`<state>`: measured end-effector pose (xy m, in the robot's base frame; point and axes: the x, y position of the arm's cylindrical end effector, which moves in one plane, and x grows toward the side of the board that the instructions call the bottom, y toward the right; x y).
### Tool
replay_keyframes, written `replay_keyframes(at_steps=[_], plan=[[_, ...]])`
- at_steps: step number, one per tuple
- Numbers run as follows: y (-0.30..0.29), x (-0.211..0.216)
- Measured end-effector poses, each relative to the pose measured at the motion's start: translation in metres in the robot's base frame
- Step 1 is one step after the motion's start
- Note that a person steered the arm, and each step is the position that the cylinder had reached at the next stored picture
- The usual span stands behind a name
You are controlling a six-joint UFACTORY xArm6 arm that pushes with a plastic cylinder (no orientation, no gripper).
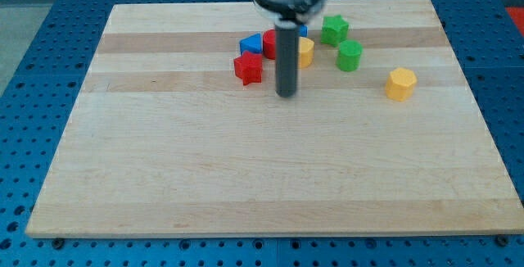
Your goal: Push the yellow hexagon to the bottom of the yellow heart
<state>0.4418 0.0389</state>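
The yellow hexagon (401, 83) sits alone on the wooden board toward the view's right. The yellow heart (305, 52) lies near the view's top centre, partly hidden behind the rod. My tip (286, 95) rests on the board just below and left of the yellow heart, and well to the left of the yellow hexagon, touching neither. A red star (248, 67) is left of the tip.
A blue block (250, 43) and a red block (269, 44) sit beside the rod at the top. A green star (334, 29) and a green block (350, 55) lie right of the heart. The board's edge (270, 233) runs along the view's bottom.
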Motion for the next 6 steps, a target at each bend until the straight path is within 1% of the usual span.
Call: replay_keyframes(at_steps=[1,2,3,4,5,6], plan=[[0.093,0.036],[0.182,0.036],[0.200,0.014],[0.201,-0.005],[0.143,-0.006],[0.094,0.001]])
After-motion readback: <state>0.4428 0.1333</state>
